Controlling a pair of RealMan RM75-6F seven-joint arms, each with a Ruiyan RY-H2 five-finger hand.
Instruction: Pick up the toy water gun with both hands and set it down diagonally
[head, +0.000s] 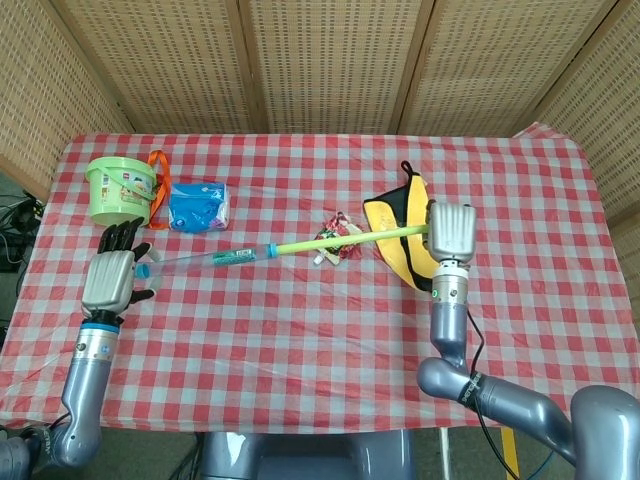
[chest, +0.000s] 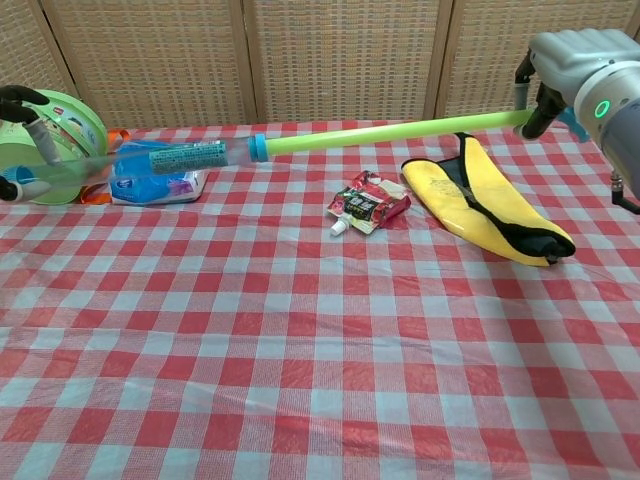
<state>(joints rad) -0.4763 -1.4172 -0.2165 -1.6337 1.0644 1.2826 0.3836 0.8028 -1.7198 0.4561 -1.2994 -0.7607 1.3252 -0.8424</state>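
The right robot hand (chest: 570, 62) is clamped on the green rod end of the toy water gun (head: 270, 248); the left robot hand (head: 108, 276) grips its clear barrel end. The toy hangs above the checked worktop (chest: 320, 330), over a red pouch (chest: 368, 203). Long, thin and light, probably smooth plastic, it likely flexes and pulls apart, so holding both ends suits it.

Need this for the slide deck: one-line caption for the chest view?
Both hands, left hand and right hand, hold the toy water gun above the checkered table.
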